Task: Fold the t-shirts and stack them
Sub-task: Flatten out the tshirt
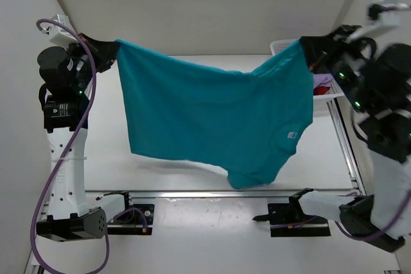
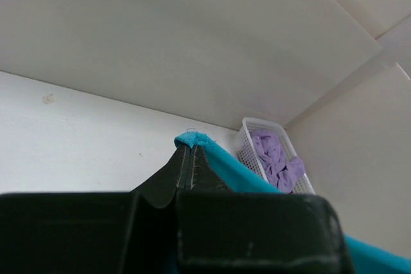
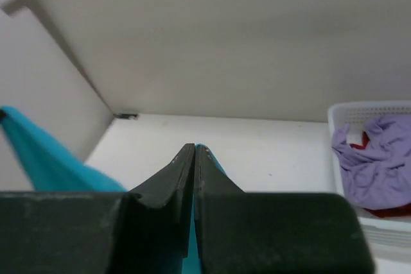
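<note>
A teal t-shirt (image 1: 212, 120) hangs spread in the air between both arms, its lower part drooping to the table near the front rail. My left gripper (image 1: 110, 48) is shut on its upper left corner; a teal tip (image 2: 192, 138) pokes out past the pressed fingers (image 2: 168, 174). At the other top corner my right gripper (image 1: 307, 48) is shut too, with teal cloth (image 3: 204, 153) pinched between its fingers (image 3: 173, 174). A lavender t-shirt (image 3: 379, 158) lies crumpled in the basket, a deep red t-shirt (image 3: 385, 210) under it.
A white mesh basket (image 1: 281, 47) stands at the back right of the table, mostly behind the right arm. It shows in the left wrist view as the basket (image 2: 246, 140). A metal rail (image 1: 192, 194) runs along the front edge. White walls enclose the table.
</note>
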You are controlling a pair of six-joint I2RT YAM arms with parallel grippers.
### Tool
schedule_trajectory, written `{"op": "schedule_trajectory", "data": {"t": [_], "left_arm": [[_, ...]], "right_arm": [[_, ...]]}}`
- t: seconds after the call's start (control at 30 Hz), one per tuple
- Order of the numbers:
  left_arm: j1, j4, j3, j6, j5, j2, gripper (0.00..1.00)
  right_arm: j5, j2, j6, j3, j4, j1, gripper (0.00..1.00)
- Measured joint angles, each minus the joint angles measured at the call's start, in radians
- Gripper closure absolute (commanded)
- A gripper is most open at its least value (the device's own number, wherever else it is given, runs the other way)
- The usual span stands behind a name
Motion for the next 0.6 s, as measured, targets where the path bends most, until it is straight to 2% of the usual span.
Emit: {"op": "schedule_trajectory", "data": {"t": [0.07, 0.13, 0.23, 0.33, 0.43, 0.5, 0.6], "left_arm": [[0.005, 0.033, -0.023, -0.007, 0.006, 0.009, 1.00], [0.003, 0.075, -0.074, -0.010, 0.004, 0.026, 1.00], [-0.007, 0.103, -0.141, -0.011, -0.010, 0.092, 1.00], [-0.027, 0.124, -0.141, -0.022, -0.031, 0.235, 1.00], [-0.045, 0.122, -0.051, -0.043, -0.036, 0.415, 1.00], [-0.052, 0.094, 0.079, -0.065, -0.032, 0.542, 1.00], [-0.054, 0.071, 0.286, -0.092, -0.028, 0.667, 1.00]], "right_arm": [[-0.115, 0.071, -0.002, -0.050, 0.030, -0.131, 1.00], [-0.172, 0.135, -0.003, -0.107, 0.056, -0.200, 1.00], [-0.245, 0.278, -0.005, -0.145, 0.071, -0.254, 1.00], [-0.319, 0.470, -0.005, -0.119, 0.079, -0.287, 1.00], [-0.372, 0.637, 0.004, 0.031, 0.048, -0.319, 1.00], [-0.409, 0.747, 0.022, 0.211, 0.039, -0.344, 1.00], [-0.472, 0.763, 0.060, 0.290, 0.136, -0.393, 1.00]]}}
